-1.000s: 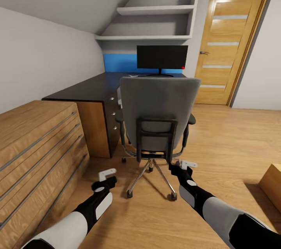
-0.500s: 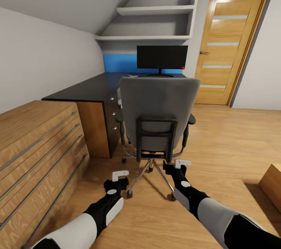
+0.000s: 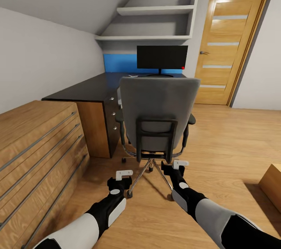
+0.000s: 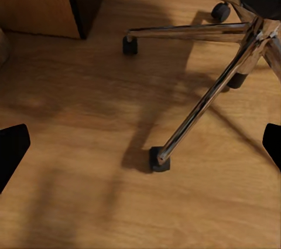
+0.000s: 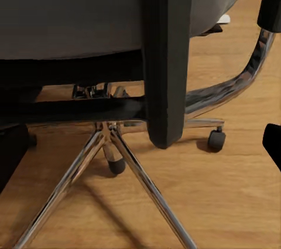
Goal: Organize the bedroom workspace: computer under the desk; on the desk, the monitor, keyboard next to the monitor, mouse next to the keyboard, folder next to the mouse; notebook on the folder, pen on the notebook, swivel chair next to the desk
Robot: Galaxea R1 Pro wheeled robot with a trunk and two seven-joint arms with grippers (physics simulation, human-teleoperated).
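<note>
The grey swivel chair [image 3: 158, 110] stands with its back to me, in front of the black desk [image 3: 86, 86]. On the desk's far end is the monitor [image 3: 162, 57]. My left gripper [image 3: 121, 176] hangs open low over the floor by the chrome chair base [image 4: 202, 99]. Open as well, my right gripper [image 3: 176, 165] is just behind the chair's black back frame [image 5: 167, 55]. The chair back hides the seat. The folder, keyboard, mouse, notebook, pen and computer are hidden or out of view.
A light oak low cabinet [image 3: 35, 139] runs along the left wall. The wooden door [image 3: 230, 45] is at the back right, and a wooden box [image 3: 273, 186] sits low at the right edge. Wall shelves [image 3: 156, 22] hang above the desk. Open wood floor lies right of the chair.
Both arms have drawn inward toward the chair base: the left gripper moved right and slightly forward, the right gripper moved a little left. The chair and camera stayed put.
</note>
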